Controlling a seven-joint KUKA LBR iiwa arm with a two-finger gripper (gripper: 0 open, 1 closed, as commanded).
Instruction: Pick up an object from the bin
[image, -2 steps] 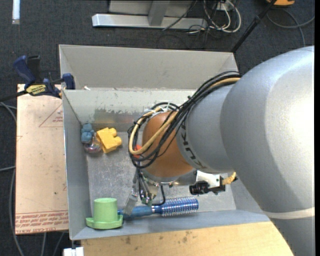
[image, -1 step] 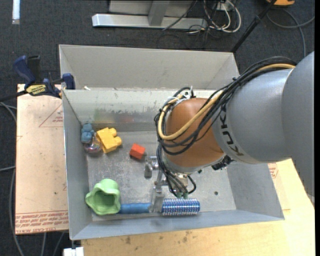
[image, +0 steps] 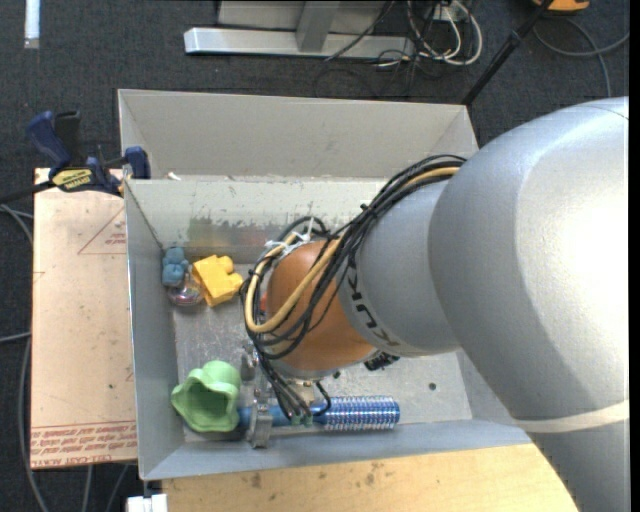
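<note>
Gripper (image: 262, 418): low by the near wall of the bin (image: 150, 300), under the orange wrist cover (image: 310, 310); open or closed, cannot tell. Green soft cup (image: 207, 398): just beside it, near-left corner. Blue ribbed roller (image: 358, 412): lying flat on its other side. Yellow block (image: 217, 279): far-left, well apart. Advice: centre on one item only, then lift vertically, clear of the wall.

Grey metal bin (image: 150, 345), green cup (image: 207, 400), yellow block (image: 217, 279), blue ribbed roller (image: 360, 412)
</note>
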